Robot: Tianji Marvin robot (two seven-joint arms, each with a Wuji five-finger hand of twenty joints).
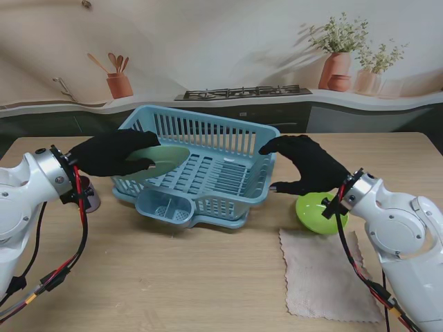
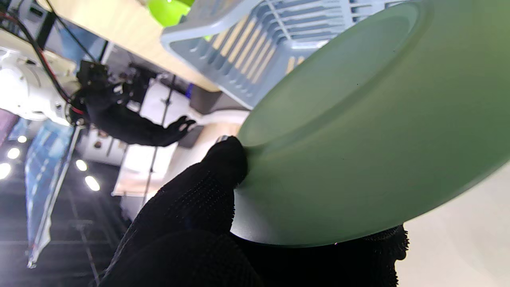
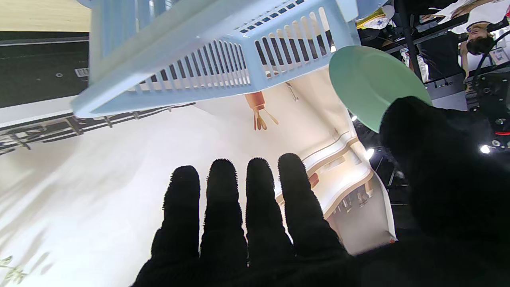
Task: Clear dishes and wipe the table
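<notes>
From the stand camera, the left hand pinches a pale green plate by its near rim and holds it tilted over the left side of the blue rack, above the rack's floor rather than resting in it. The rack sits mid-worktop, with a small cup compartment on its nearer left corner. The right hand hangs at the rack's right edge with fingers curved and apart, gripping nothing — the fingertips are close to the rim, though whether they touch it cannot be told. Just nearer to the robot than that hand lies a lime green bowl, partly hidden by the wrist, and nearer still a beige cloth lies flat on the worktop. A small dark object shows behind the left wrist, too hidden to name. In the left wrist view, the plate fills most of the picture, its underside toward the camera; a gloved finger presses against its edge, and another part of the glove shows beyond the plate's far rim. The rack and a sliver of the bowl lie beyond. In the right wrist view, four fingers stretch straight side by side and the thumb stands apart, all gloved in black — the rack and the plate are seen past them.
</notes>
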